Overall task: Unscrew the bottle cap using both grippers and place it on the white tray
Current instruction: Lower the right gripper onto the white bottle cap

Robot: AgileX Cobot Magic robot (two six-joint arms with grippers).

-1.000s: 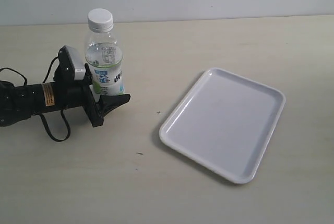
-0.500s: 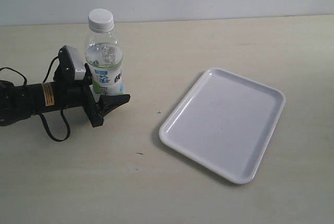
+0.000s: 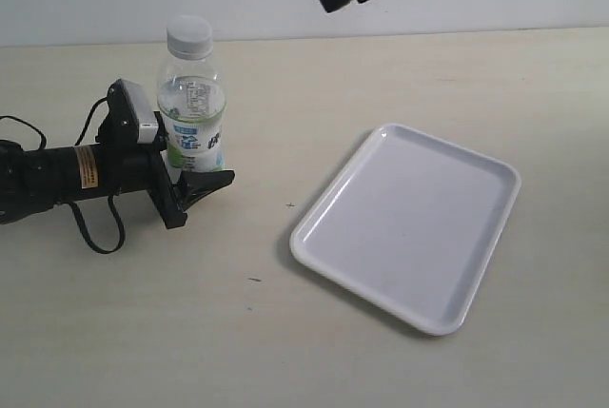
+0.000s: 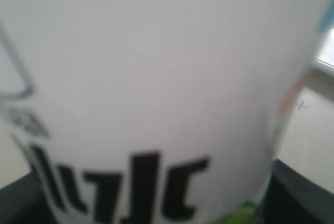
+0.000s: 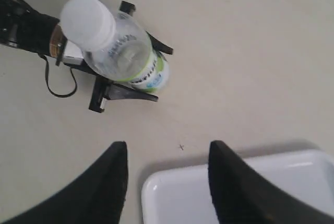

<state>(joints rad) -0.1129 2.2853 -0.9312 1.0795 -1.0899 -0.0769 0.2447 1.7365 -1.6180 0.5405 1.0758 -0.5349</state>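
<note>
The right gripper [image 5: 168,150] shows two black fingers [image 5: 110,185] wide apart over a corner of the white tray [image 5: 180,199]; farther off, the left gripper [image 5: 160,75] clasps the bottle [image 5: 128,54] low down, the bottle cap [image 5: 87,21] on it

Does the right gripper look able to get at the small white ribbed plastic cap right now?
Probably yes: the white cap stands bare atop the clear plastic bottle, the left gripper clamps only the label, and the open right gripper hangs higher up.

Left gripper [image 3: 202,180] black, with white block [image 3: 134,109], yellow sticker [image 3: 88,168], looped black cable [image 3: 96,238]
</note>
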